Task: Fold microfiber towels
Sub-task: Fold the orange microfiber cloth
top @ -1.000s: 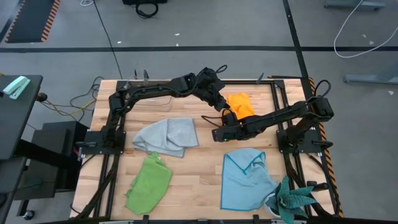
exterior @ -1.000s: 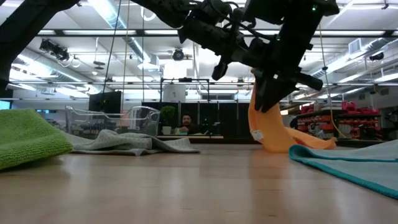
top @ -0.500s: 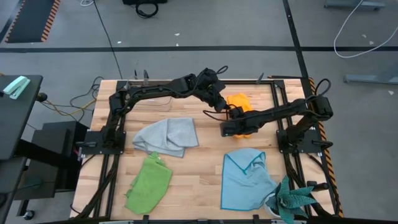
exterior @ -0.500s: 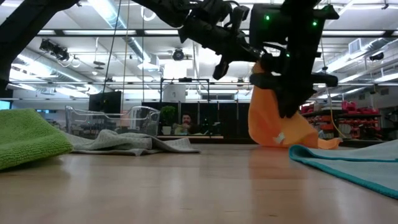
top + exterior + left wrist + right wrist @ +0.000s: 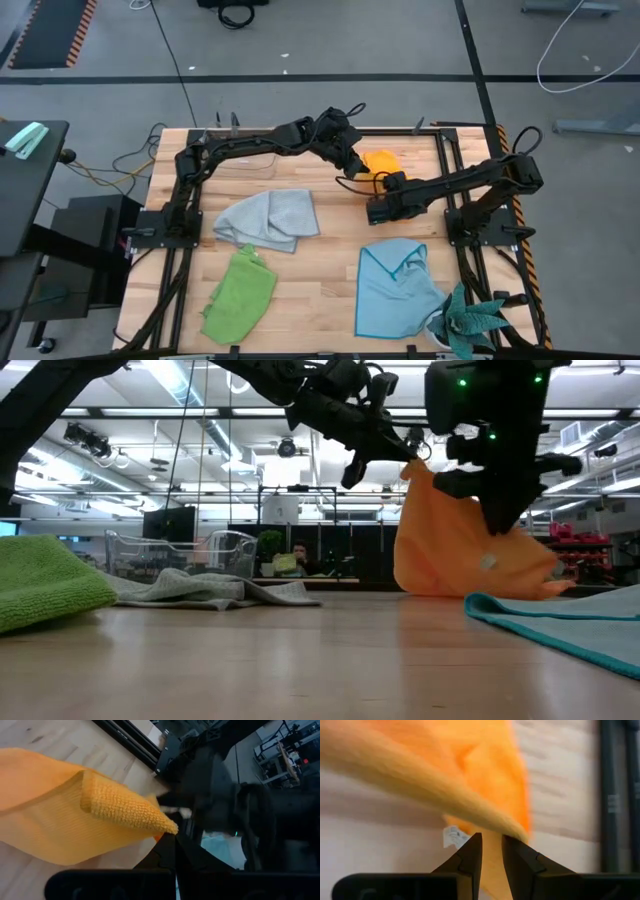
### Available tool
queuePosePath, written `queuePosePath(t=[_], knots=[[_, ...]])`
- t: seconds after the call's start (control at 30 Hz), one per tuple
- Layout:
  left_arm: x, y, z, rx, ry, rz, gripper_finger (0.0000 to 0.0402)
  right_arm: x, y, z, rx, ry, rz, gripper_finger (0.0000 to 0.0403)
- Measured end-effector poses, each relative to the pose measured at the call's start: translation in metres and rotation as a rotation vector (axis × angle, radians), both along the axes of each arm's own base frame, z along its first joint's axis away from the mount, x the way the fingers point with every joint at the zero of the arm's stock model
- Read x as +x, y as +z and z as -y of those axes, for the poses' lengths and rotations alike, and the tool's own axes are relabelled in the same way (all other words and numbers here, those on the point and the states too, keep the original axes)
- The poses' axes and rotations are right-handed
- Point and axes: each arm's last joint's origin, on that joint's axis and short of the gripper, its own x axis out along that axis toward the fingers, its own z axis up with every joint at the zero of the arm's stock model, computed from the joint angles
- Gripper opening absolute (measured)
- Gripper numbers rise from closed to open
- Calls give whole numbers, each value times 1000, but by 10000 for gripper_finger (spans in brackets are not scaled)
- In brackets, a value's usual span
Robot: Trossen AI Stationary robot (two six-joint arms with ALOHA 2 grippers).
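Both arms meet over the far middle of the table (image 5: 330, 265), and the orange towel (image 5: 381, 161) hangs between them. The left gripper (image 5: 357, 170) pinches one corner, jaws fully closed on the cloth; in its wrist view that corner (image 5: 120, 810) sticks up past the dark fingers (image 5: 165, 855). The right gripper (image 5: 393, 181) is just beside it, fingers narrow with orange cloth and a small white tag (image 5: 452, 837) between them, but it does not grip the towel yet. From table level the orange towel (image 5: 450, 540) hangs like a tent, lifted at the top, its lower edge at the tabletop behind the blue one (image 5: 570, 620).

The other three lie flat and apart. The grey towel (image 5: 268, 218) is crumpled left of centre, the green towel (image 5: 240, 293) sits near the front left, and the blue towel (image 5: 397, 286) spreads at front right with one corner turned in. A teal plant (image 5: 468, 322) stands at the front right corner, touching the blue towel's edge. A clear box (image 5: 180, 550) and a seated person (image 5: 297, 558) show in the room behind
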Motion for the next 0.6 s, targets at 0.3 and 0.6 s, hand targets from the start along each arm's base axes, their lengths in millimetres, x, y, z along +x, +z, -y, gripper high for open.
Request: queuePosePath(t=[0.3, 0.6], knots=[[0, 3, -4, 6, -2, 37, 2, -12, 17, 7, -45, -45, 57, 81], [1, 9, -6, 2, -27, 87, 2, -20, 27, 31, -83, -53, 25, 81]])
